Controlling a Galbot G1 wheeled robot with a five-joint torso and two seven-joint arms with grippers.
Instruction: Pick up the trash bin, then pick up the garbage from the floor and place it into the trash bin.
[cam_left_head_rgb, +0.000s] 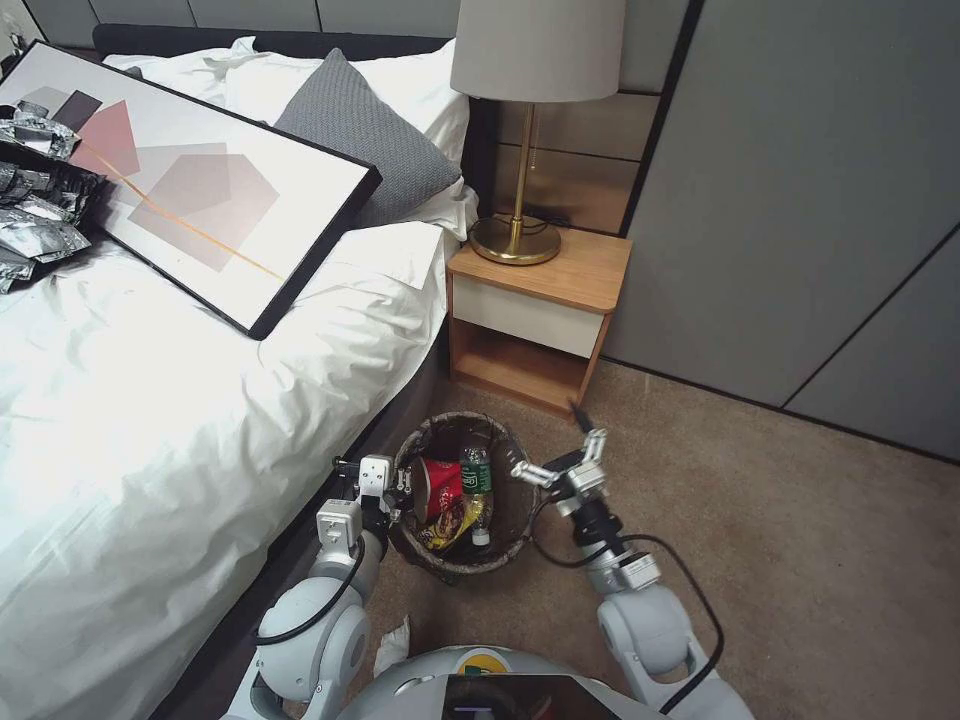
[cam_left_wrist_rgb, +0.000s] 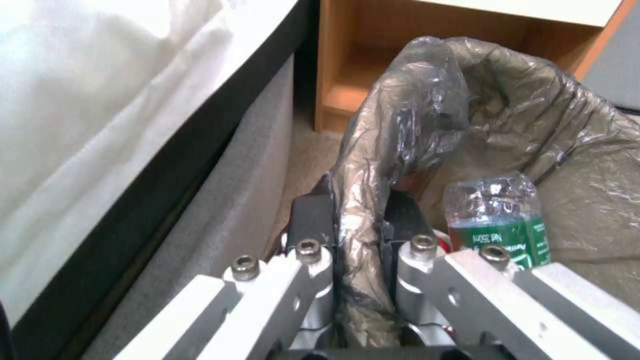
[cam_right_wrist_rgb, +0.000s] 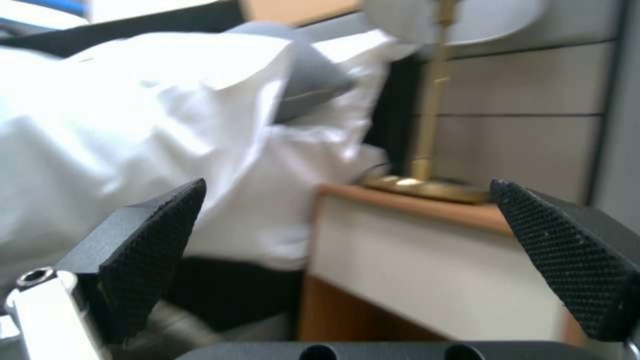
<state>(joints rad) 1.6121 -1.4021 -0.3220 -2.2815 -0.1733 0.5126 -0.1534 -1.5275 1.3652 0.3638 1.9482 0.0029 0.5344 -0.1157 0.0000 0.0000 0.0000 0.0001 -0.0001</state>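
The trash bin (cam_left_head_rgb: 460, 560), lined with a dark crinkled bag, is pinched at its rim by the left tool (cam_left_wrist_rgb: 357, 220): one finger sits outside the wall and one inside, closed hard on the bag-covered edge, as the left wrist view shows plainly. Inside the bin, just beyond that tool's inner finger, lie a green-labelled bottle (cam_left_wrist_rgb: 497, 225), a red paper cup (cam_left_head_rgb: 437, 487) and a yellow wrapper (cam_left_head_rgb: 447, 530), so several pieces of garbage are already in.

On the bin's far side from the left tool, the right tool (cam_left_head_rgb: 575, 455) hangs just above and beside the rim, its fingers spread wide with nothing between them; its wrist view looks past them to the nightstand (cam_right_wrist_rgb: 427, 260) and lamp base (cam_right_wrist_rgb: 427, 187).

Judging by this, the step in hand is between pieces: the bin is carried and the right tool is free. A crumpled white piece of litter shows on the carpet (cam_left_head_rgb: 800, 540) by the robot's base, so the next move probably calls for picking up that piece and bringing the bin along, with the rim pinch kept firm.
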